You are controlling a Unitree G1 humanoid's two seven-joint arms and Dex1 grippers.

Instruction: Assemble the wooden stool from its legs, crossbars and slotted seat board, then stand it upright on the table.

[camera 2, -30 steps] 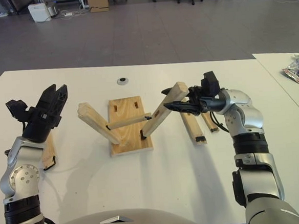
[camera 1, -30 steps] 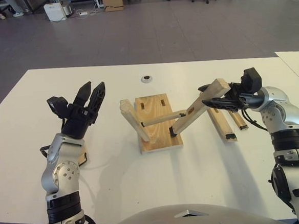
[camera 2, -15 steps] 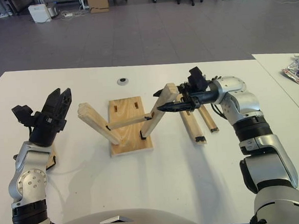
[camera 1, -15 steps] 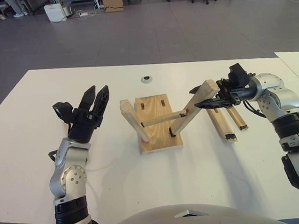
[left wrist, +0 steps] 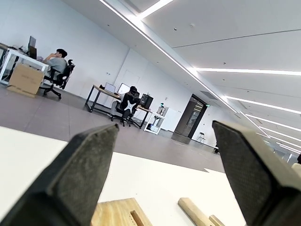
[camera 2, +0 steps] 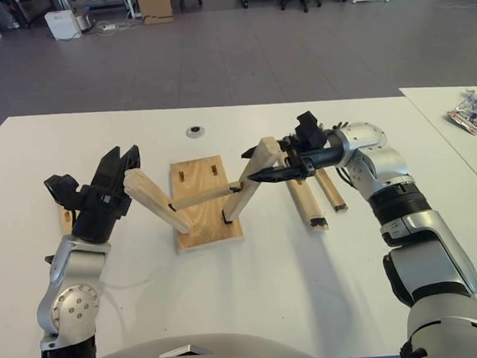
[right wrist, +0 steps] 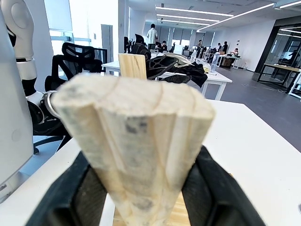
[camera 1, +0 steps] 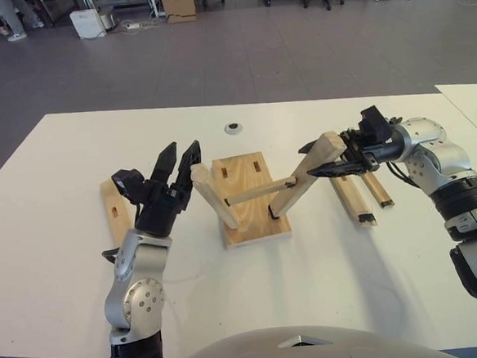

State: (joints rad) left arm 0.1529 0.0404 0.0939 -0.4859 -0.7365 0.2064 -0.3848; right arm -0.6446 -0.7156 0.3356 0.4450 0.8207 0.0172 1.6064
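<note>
Right gripper (camera 1: pixel 309 161) clenched on the raised leg (camera 1: pixel 298 183). Left gripper (camera 1: pixel 183 147) released, the other leg (camera 1: pixel 215 199) just beside its jaws.

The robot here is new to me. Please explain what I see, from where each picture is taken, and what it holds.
It is a humanoid robot with two arms, each ending in a two-fingered hand. Two pictures come from cameras on its head, looking down on a table; two come from cameras on its wrists. On the table lies the slotted seat board; on it lean a left leg and a right leg, joined by a crossbar. The right hand is shut on the top of the right leg. The left hand is open near the left leg and holds nothing. Spare wooden pieces lie nearby.
</note>
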